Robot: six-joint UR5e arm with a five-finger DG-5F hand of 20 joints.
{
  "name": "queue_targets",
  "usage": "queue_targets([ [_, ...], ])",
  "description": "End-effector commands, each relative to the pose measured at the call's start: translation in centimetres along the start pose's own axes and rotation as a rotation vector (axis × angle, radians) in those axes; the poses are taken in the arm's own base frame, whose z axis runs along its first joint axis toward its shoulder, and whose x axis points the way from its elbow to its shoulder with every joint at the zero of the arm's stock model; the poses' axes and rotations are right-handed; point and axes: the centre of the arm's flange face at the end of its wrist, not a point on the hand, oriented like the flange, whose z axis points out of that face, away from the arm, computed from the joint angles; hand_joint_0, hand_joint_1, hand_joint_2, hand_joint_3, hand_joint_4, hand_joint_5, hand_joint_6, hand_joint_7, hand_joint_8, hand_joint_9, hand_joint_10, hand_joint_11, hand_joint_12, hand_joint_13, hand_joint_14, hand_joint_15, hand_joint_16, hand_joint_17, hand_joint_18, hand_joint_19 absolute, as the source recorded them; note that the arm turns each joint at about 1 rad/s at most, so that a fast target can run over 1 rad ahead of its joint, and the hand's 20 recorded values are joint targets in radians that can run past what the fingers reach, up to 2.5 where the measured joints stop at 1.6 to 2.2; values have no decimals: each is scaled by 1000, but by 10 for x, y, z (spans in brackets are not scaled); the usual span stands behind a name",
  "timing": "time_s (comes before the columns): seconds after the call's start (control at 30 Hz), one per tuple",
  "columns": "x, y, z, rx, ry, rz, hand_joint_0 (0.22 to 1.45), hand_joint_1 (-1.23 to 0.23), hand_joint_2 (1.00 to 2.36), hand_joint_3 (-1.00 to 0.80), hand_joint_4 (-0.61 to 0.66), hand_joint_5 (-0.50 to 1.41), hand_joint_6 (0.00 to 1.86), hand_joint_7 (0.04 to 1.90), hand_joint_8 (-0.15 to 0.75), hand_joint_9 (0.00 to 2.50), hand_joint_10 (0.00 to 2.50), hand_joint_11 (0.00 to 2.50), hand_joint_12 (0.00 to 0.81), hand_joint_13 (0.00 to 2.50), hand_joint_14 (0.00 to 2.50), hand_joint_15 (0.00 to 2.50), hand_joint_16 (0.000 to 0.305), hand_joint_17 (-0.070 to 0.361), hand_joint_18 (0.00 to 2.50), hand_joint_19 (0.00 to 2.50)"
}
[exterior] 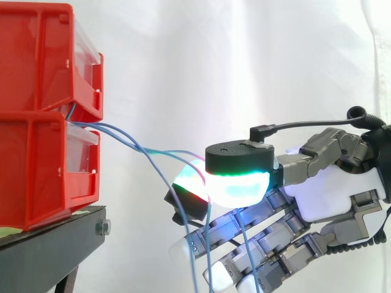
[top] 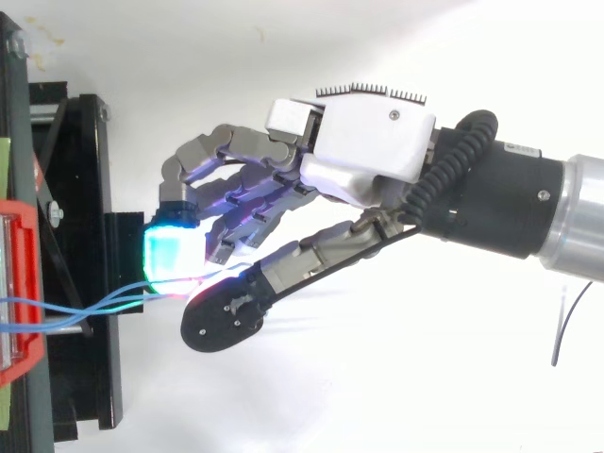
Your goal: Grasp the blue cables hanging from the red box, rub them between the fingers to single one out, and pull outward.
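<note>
Blue cables (exterior: 128, 141) come out at the front of the red box (exterior: 36, 171), at the seam under the upper bin (exterior: 36, 61), and run right and slightly down to the hand (exterior: 330, 195). The span is gently bowed, not dead straight. Box and bin sit on the black stand (exterior: 55, 238) before the white curtain (exterior: 214, 61).

Hand partly open around the cables: the thumb pad (exterior: 238, 186), glowing cyan-green, is near a finger pad (exterior: 190, 183) lit red and green, strands between them. Other fingers lie curled beneath, holding nothing that can be seen. Loose ends hang down past the pads and off the bottom of the side view.

Top view agrees: the cables (top: 94, 310) cross from the box at the left edge to the glowing pad (top: 175, 250), the hand (top: 368, 151) well clear of the stand.

Progress, as judged: grasp not yet made. Rubbing has not started; several strands appear at the pads and none stands apart as singled out. The outward pull is likely not finished, given the slack.

Hard to make out:
- how many strands sit between the pads; pad glow washes out the gap
- whether the hanging strands pass between the pads or merely behind them
- cable roots inside the box, hidden
- the free ends, cut off below
</note>
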Motion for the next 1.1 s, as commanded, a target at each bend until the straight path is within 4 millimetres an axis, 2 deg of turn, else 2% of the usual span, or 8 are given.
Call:
queue_targets([
  [0.0,0,0,0,-1,1,0,741,-924,1000,-500,-36,-231,918,989,171,584,9,306,334,739,19,492,42,94,697,439],
  [0.23,0,1,0,-2,1,1,592,-899,1000,-500,-16,-219,910,1016,184,615,9,317,347,746,18,513,43,98,680,483],
  [0.43,-1,0,0,-1,-1,1,526,-869,1000,-500,0,-211,906,1014,205,637,9,326,364,752,18,514,47,105,687,489],
  [0.83,-1,1,0,-1,-1,1,507,-758,1000,-500,7,-191,890,1039,219,683,9,317,375,765,18,522,49,109,695,520],
  [1.07,-1,0,0,0,-1,0,555,-666,1000,-500,-24,-174,869,1080,202,718,9,307,356,765,20,537,46,103,673,551],
])
